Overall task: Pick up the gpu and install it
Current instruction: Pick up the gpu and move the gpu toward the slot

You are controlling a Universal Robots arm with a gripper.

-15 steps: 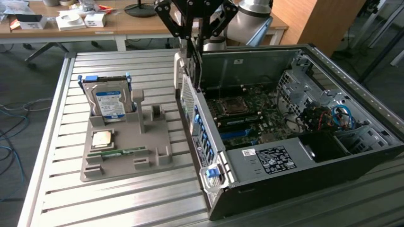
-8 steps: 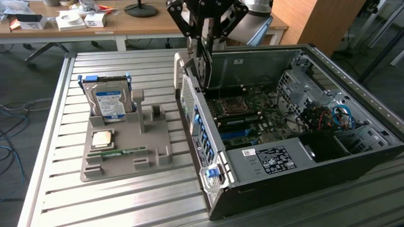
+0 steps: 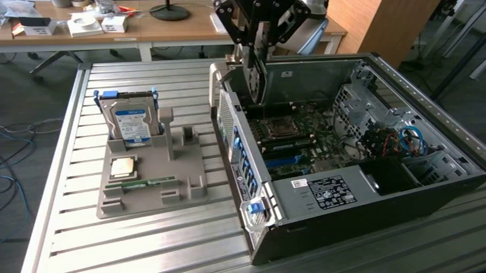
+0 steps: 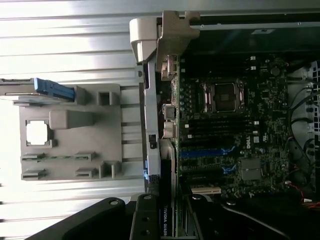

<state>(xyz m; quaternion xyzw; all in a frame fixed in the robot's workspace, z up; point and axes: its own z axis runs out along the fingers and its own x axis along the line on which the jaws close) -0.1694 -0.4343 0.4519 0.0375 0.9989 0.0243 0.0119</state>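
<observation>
My gripper (image 3: 259, 41) is closed part-way on the gpu (image 3: 256, 77). It pinches the upper edge, so the dark card hangs upright and on edge above the open computer case (image 3: 326, 193). The card's lower edge sits well above the motherboard (image 3: 296, 136), near the case's rear wall; it does not touch a slot. In the wrist view my fingers (image 4: 145, 220) flank the card's labelled edge, with the board's slots beyond.

The case lies on its side on a slatted aluminium table (image 3: 152, 239). Beside it, toward the exterior view's left, a grey fixture tray (image 3: 144, 196) holds 1 hard drive (image 3: 131, 122) standing upright, 1 processor chip (image 3: 123, 168) lying flat and 1 memory stick (image 3: 140, 183). Behind the table is a wooden desk (image 3: 174, 28) with white boxes (image 3: 83, 25) on it, and a wooden cabinet (image 3: 379, 23) stands at the exterior view's right. Cables (image 3: 15, 142) trail across the dark floor.
</observation>
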